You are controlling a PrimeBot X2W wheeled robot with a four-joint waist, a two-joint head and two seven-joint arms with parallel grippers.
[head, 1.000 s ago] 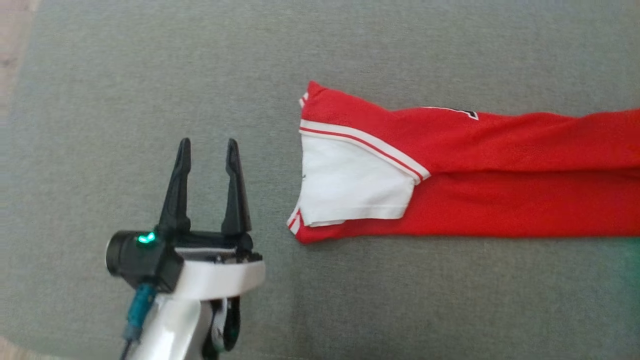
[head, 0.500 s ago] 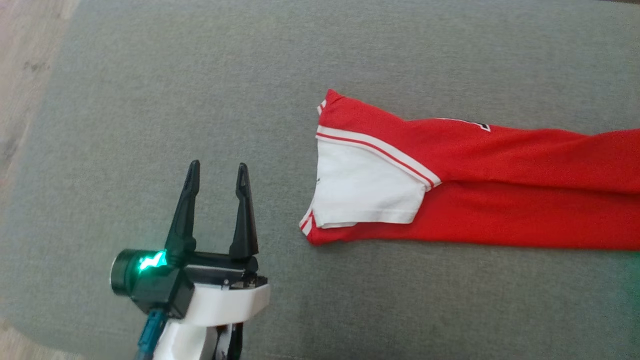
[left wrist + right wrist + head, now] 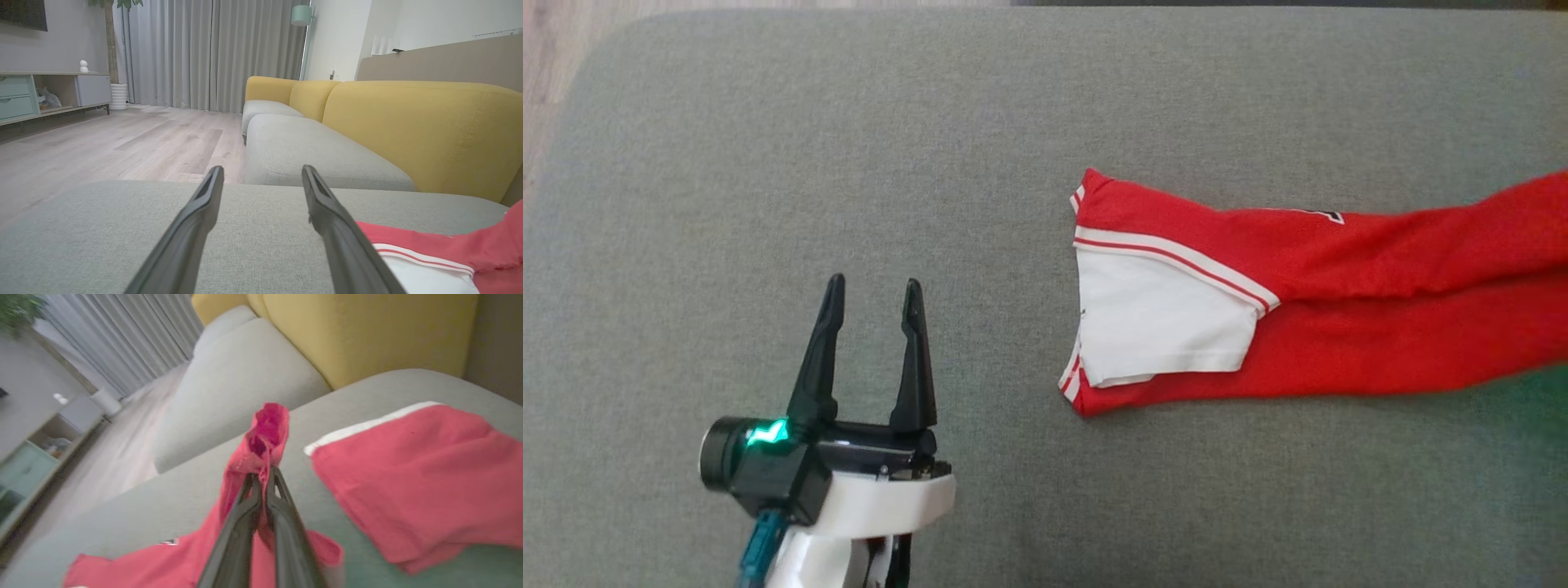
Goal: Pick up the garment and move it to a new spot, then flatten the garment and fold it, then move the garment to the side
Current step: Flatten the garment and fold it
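Note:
The garment (image 3: 1339, 327) is a red shirt with a white sleeve and white-red stripes. It lies stretched across the grey cushion (image 3: 768, 163), its right end running out of the head view. My left gripper (image 3: 874, 284) stands open and empty to the left of the shirt, apart from it. In the left wrist view its fingers (image 3: 262, 169) hover over the cushion, with the shirt's striped end (image 3: 429, 253) at the lower right. My right gripper (image 3: 263, 473) is shut on a bunched red fold of the garment (image 3: 267, 428) and holds it above the cushion. More red cloth (image 3: 408, 477) lies to its right.
Yellow sofa backrests (image 3: 408, 122) rise behind the grey seat cushions. Pale wooden floor (image 3: 102, 143) lies beyond the cushion's rounded left edge. A low cabinet (image 3: 41, 94) and grey curtains (image 3: 184, 53) stand at the far side of the room.
The head camera has shifted. My right gripper has shut on the garment's right end, which now slants upward in the head view. The left gripper stays open.

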